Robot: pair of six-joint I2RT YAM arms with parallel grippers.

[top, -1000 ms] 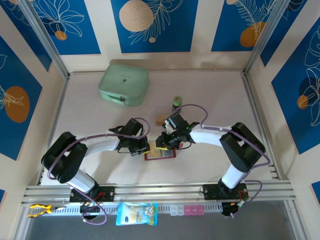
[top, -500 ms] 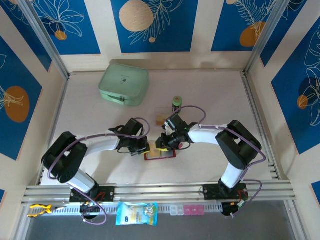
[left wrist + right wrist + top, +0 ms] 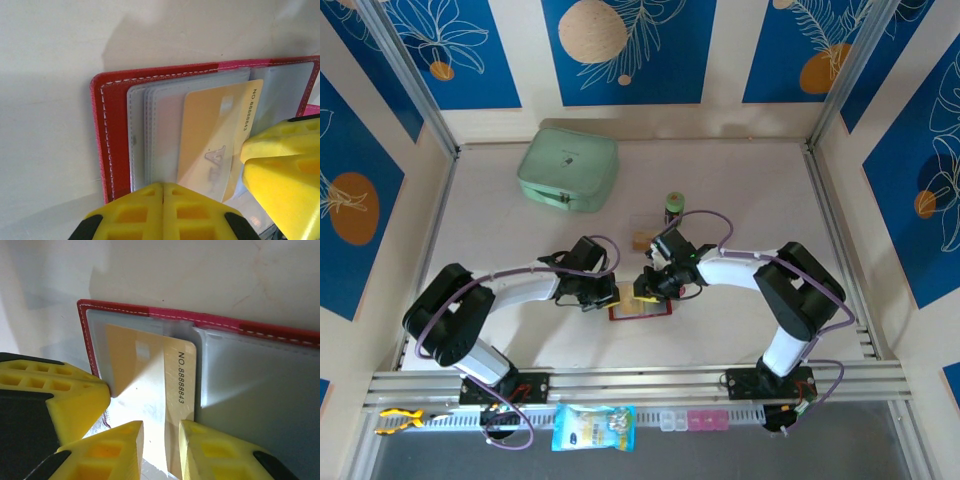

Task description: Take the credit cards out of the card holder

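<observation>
**Near the middle of the table: both grippers at the open holder, one card partly out**

From the top camera I see the flat dark-red card holder (image 3: 641,311) lying open on the pale table (image 3: 740,190), between the two arms and close to their grippers. The mint-green zip case (image 3: 568,170) and the small green can (image 3: 674,207) sit well apart from it, farther back.

On the left wrist camera, my left gripper (image 3: 162,189) has its yellow fingers pressed together with no gap. The tips sit at the edge of the stacked greyish clear sleeves (image 3: 145,125), just inside the red stitched border of the holder. Nothing lies between those fingers. I cannot tell whether they bear down on the sleeves or only meet them.

On the right wrist camera, the orange-yellow plastic credit card (image 3: 150,365) with a printed number along one long edge lies partly under a clear sleeve on the holder's left half. Its numbered edge sticks out of the sleeve. My right gripper (image 3: 161,442) has its fingers a narrow way apart, and the near part of that card lies in the gap between them. Whether either pad touches the card I cannot tell. The left gripper's yellow finger sits just beside it, at the holder's left edge.
</observation>
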